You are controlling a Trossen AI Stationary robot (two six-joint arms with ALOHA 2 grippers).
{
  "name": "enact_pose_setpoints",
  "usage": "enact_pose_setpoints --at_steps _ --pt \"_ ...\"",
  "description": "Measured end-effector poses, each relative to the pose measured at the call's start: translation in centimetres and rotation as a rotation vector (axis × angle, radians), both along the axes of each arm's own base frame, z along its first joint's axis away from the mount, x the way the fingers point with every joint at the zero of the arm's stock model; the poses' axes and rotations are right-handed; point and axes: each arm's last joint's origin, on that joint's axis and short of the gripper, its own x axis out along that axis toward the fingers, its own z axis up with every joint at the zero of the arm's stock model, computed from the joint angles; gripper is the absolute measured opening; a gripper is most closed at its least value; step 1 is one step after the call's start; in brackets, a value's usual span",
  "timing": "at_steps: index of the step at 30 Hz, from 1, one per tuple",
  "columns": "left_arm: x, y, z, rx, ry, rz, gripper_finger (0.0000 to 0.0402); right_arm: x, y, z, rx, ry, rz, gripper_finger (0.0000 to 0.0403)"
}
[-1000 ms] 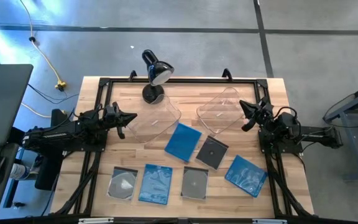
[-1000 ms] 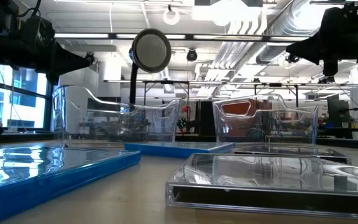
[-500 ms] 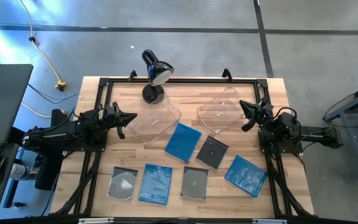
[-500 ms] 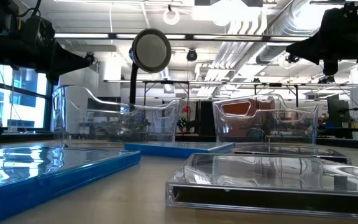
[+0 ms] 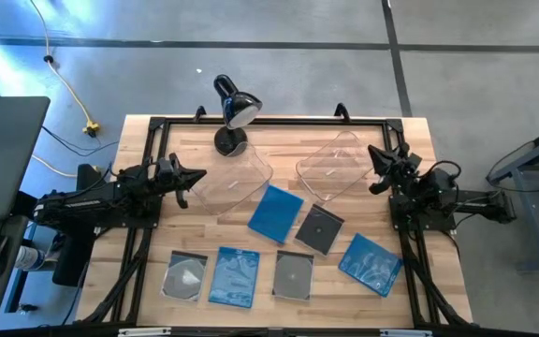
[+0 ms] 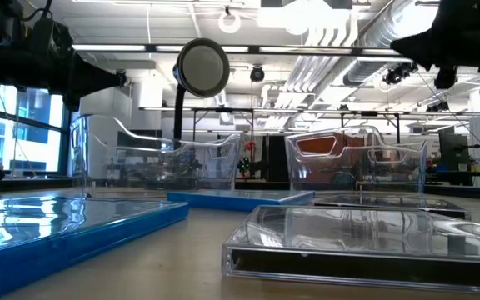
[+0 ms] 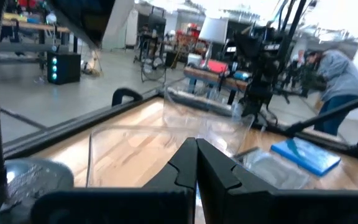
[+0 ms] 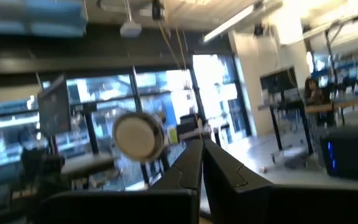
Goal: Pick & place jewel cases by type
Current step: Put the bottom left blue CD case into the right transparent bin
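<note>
Sorting not yet begun

Right gripper is fully closed and carries nothing; it hangs raised beside the right bin. Left gripper is likewise closed and carries nothing, poised at the edge of the left bin.

You have six cases in the high view, all on the table:
- blue case between the bins
- grey case just beside it
- blue case nearer the right arm
- front row: grey case, blue case, grey case

Both bins appear to hold no cases. Judge every case as left to place. A lamp stands at the far edge.
</note>
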Motion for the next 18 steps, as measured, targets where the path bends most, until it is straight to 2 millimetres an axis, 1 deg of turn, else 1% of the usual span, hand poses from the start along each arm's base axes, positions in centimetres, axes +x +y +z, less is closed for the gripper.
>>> enact_pose_setpoints --at_steps 4,10,14,18 --pt "0.0 0.0 0.3 0.006 -0.033 -0.002 0.0 -0.3 0.0 0.5 -0.009 -0.058 -0.01 0.0" --pt "-0.1 0.0 0.7 0.013 -0.063 -0.008 0.0 -0.3 0.0 0.5 -0.013 -0.054 -0.022 0.0" --pt "-0.3 -0.2 1.9 0.067 -0.083 -0.049 0.0013 -0.4 0.0 0.6 -0.001 -0.077 -0.004 0.0" --pt "-0.7 -0.3 3.4 0.09 -0.12 -0.064 0.0041 -0.3 0.0 0.6 -0.01 -0.071 -0.001 0.0"
